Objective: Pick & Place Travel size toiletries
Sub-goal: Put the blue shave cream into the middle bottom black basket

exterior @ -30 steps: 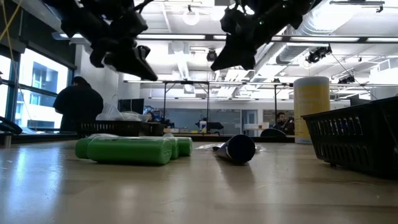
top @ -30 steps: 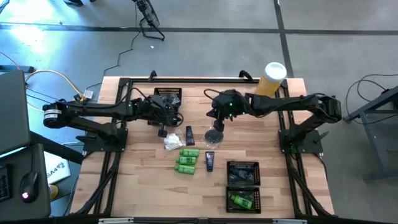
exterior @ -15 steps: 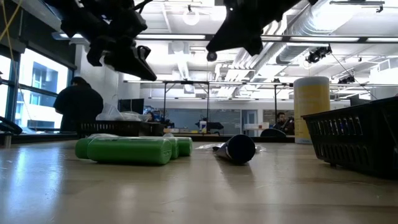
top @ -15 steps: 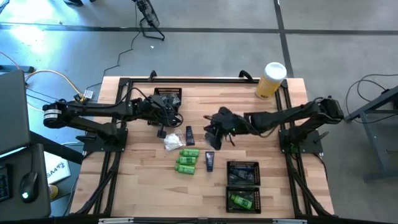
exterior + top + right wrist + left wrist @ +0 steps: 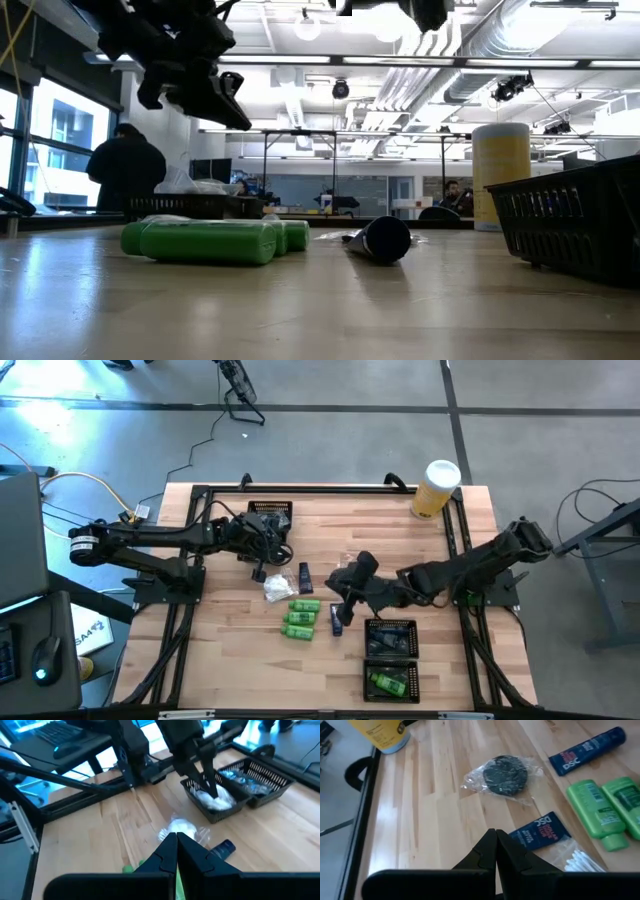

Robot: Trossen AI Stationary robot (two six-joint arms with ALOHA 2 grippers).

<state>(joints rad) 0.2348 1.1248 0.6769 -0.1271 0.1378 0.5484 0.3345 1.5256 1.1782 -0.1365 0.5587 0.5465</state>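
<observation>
You are partway through the sort. One bright green plastic bottle [image 5: 388, 682] already lies in the near black mesh tray [image 5: 368, 691], and the far black mesh tray [image 5: 270, 510] holds dark items in clear wrap.

Left loose on the wooden counter [image 5: 230, 650] are three more green bottles [image 5: 300, 618], two dark blue tubes [image 5: 540, 831] [image 5: 587, 750], a round dark flat case in clear wrap [image 5: 504, 768] and a clear packet of cotton swabs [image 5: 277, 588]. What lies in the middle tray [image 5: 390, 638] you probably cannot make out from above.

Your right gripper [image 5: 342, 606] hangs above the tube beside the green bottles, fingers pressed together and carrying nothing. Your left gripper [image 5: 262, 568] hovers near the swab packet, also pressed together and empty.
</observation>
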